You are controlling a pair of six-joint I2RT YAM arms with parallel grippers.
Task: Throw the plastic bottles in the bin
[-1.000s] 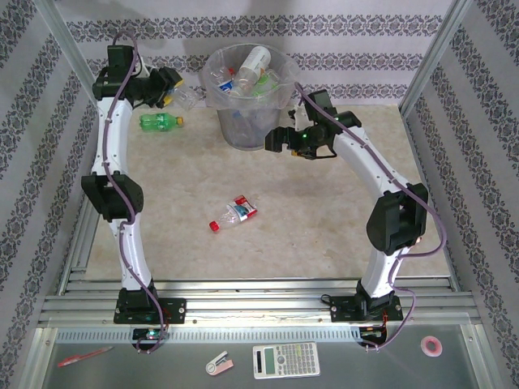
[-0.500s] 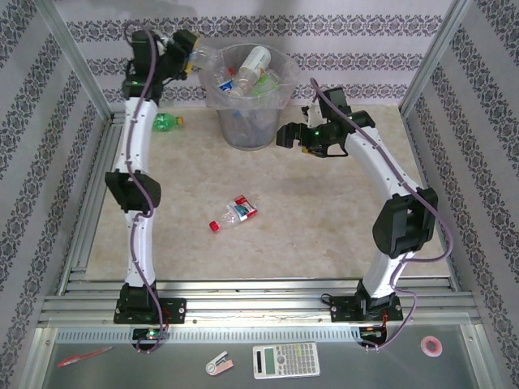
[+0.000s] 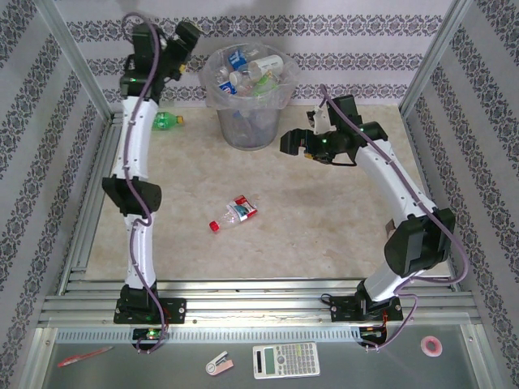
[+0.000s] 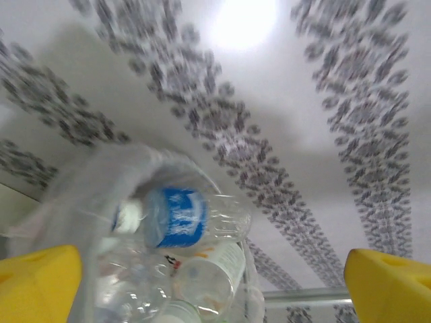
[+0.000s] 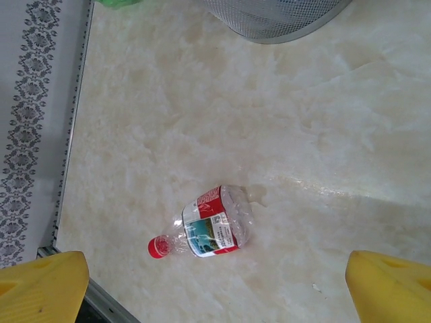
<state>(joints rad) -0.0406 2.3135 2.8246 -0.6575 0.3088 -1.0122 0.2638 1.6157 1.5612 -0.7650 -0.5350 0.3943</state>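
Released from the left end effector [image 3: 186, 44], the blue-labelled bottle [image 4: 178, 217] now lies atop the pile in the bin [image 3: 247, 134]
Left fingers [image 4: 37, 286] stand spread wide by the rim, holding nothing; a green bottle [image 3: 166, 121] lies on the bench [image 3: 340, 227] beside that arm, a red-labelled bottle [image 3: 235, 212] (red cap, on its side) lies nearer, and the right end effector [image 3: 293, 144] hangs spread, empty, right of the bin

White arm links [image 3: 130, 154], black joints, purple cables, yellow pincer pads [image 5: 40, 286].
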